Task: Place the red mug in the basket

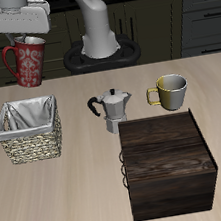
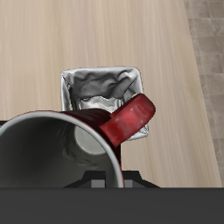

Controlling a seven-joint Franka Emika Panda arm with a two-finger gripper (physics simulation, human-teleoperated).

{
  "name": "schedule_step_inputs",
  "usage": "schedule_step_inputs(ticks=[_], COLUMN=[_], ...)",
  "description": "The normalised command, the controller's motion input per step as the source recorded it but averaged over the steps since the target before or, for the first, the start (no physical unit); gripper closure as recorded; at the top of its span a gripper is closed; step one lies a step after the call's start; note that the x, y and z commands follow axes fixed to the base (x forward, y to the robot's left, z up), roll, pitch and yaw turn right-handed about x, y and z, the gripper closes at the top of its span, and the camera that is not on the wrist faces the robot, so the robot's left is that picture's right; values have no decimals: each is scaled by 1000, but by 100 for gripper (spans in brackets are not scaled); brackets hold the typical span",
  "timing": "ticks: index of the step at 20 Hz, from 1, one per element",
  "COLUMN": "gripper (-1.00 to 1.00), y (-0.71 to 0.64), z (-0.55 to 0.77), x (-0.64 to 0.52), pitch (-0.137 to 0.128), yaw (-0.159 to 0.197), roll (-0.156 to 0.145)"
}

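My gripper (image 1: 25, 38) is shut on the rim of the red mug (image 1: 26, 63) and holds it in the air, above and behind the basket (image 1: 30, 131). The mug is dark red with a mottled pattern and hangs upright with its loop handle to one side. In the wrist view the mug (image 2: 52, 153) fills the near field, pale grey inside, with its red handle (image 2: 129, 118) sticking out over the basket (image 2: 101, 87). The basket is woven wicker with a white cloth lining and nothing in it.
A metal moka pot (image 1: 111, 109) stands mid-table. A grey-white mug (image 1: 170, 90) with a yellow side and handle stands beside it. A large dark wooden box (image 1: 168, 162) sits near the table's front edge. The robot base (image 1: 100, 45) is at the back.
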Motion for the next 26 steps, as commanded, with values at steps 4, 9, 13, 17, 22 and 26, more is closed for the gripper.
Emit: schedule_step_inputs(ticks=[4,9,13,17,22,26], gripper=[100,100,100,100,100,-100], y=[-163,-134,-140,-31,-52,68], z=[-169,-269,-506,-504,-353,-35], x=[97,155,298,280,192,5], pitch=[20,53,102,98,90,20], yaw=[-27,-18,-22,-7,-9,-18], roll=[-44,-38,-1,-24,-14,-9])
